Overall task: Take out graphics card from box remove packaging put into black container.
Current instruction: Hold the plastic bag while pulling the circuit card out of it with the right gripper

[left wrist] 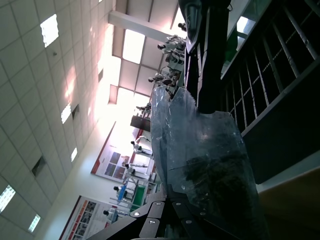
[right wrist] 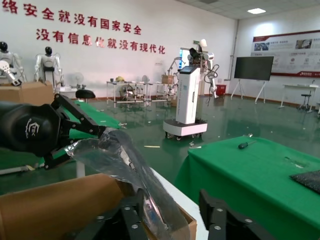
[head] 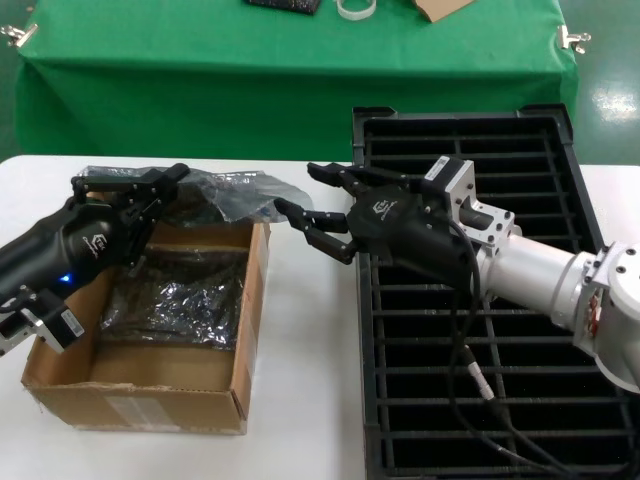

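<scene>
White table [head: 310, 330] — plain work surface in the foreground of the head view. Behind it, a second table under a green cloth [head: 200, 90], clipped at two corners with metal binder clips [head: 573, 38]. On the cloth: a white tape ring [head: 356, 8], a dark flat item at the far edge, a brown cardboard scrap [head: 440, 8]. Right wrist view — screwdriver [right wrist: 245, 144] on green cloth, white kiosk robot [right wrist: 189, 100], wall screen [right wrist: 254, 68], red wall lettering [right wrist: 95, 31].

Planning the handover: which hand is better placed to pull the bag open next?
Probably right. The right hand sits open at the packaging's free end; the left hand grips its other end above the box.
</scene>
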### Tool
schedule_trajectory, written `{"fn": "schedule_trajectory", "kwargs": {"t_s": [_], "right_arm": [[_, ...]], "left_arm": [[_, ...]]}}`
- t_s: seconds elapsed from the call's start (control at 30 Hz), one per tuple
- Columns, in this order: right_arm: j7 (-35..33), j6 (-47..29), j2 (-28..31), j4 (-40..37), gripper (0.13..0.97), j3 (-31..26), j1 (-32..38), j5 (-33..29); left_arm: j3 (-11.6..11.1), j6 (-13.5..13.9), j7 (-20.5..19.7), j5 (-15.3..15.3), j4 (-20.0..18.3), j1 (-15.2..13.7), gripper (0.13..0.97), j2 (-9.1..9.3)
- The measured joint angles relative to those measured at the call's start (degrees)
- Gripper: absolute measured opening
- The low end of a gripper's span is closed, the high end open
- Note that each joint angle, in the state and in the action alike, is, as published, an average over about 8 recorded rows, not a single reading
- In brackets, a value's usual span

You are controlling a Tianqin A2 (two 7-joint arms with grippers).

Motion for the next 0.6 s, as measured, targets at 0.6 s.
{"fn": "schedule_trajectory", "kwargs": {"t_s": [0.6], "right_arm": [[-2.54, -2.34, -2.94, -6.50, 0.222, 2.10, 1.51, 0.93]], "left_arm": [[0.21, -7.78, -0.65, 3.05, 20.17, -4.29, 0.139, 9.05]]}}
